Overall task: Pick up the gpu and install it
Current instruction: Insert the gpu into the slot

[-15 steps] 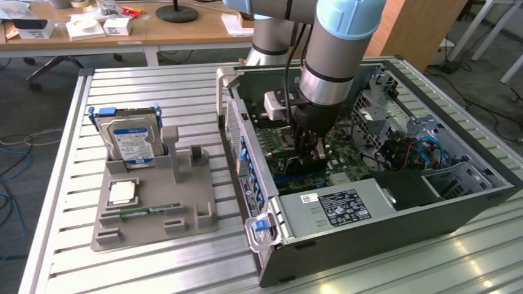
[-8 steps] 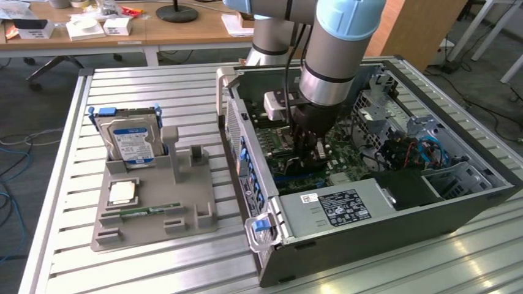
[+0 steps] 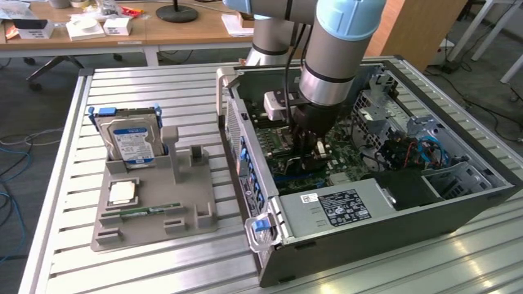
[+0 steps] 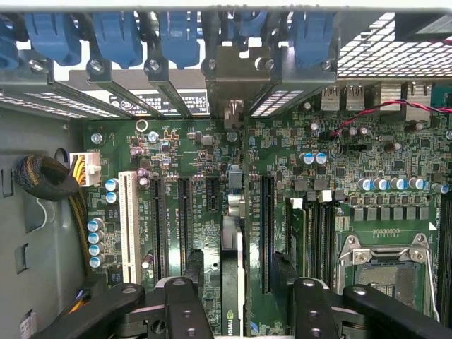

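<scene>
The gpu (image 4: 233, 268) stands on edge in a motherboard slot, seen from above as a thin dark card. Its silver bracket (image 4: 233, 113) meets the case's rear slot openings. My gripper (image 4: 245, 293) straddles the card and is open. One black finger (image 4: 187, 300) is on one side of the card and the other finger (image 4: 309, 300) on the opposite side, each with a gap to it. In the exterior view my gripper (image 3: 312, 158) reaches down into the open computer case (image 3: 384, 214), low over the green motherboard (image 3: 343, 162), and hides the card.
Outside the case, at the exterior view's left, a grey holder (image 3: 155, 211) carries a blue-labelled hard drive (image 3: 131, 142), a processor chip (image 3: 122, 193) and a memory stick (image 3: 151, 210). Inside are a power supply (image 3: 342, 205), a processor socket (image 4: 385, 261), empty slots (image 4: 129, 226) and cable bundles (image 4: 44, 176).
</scene>
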Available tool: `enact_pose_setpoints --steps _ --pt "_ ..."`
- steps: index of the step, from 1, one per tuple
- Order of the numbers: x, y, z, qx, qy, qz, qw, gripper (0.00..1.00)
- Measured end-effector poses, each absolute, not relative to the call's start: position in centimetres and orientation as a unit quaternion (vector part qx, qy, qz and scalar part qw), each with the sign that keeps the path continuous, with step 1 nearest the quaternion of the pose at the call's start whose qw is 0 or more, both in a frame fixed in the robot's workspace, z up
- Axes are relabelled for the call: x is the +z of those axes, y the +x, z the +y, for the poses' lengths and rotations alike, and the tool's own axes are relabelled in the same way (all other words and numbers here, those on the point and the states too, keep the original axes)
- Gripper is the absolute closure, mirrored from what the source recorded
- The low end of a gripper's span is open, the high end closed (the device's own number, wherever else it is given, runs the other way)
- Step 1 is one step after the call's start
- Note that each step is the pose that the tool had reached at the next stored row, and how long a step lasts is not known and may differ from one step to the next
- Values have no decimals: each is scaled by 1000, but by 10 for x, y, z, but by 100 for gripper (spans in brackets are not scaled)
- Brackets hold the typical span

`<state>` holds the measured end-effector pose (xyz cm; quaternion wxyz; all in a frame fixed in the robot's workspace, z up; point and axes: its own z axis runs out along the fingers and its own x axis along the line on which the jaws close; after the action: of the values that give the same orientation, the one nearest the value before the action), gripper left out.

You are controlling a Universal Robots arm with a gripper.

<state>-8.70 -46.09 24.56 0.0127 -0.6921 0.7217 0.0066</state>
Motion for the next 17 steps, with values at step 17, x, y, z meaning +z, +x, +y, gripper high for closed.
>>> enact_pose_setpoints --steps 17 --pt "262 -87 -461 8 -692 722 14 36"
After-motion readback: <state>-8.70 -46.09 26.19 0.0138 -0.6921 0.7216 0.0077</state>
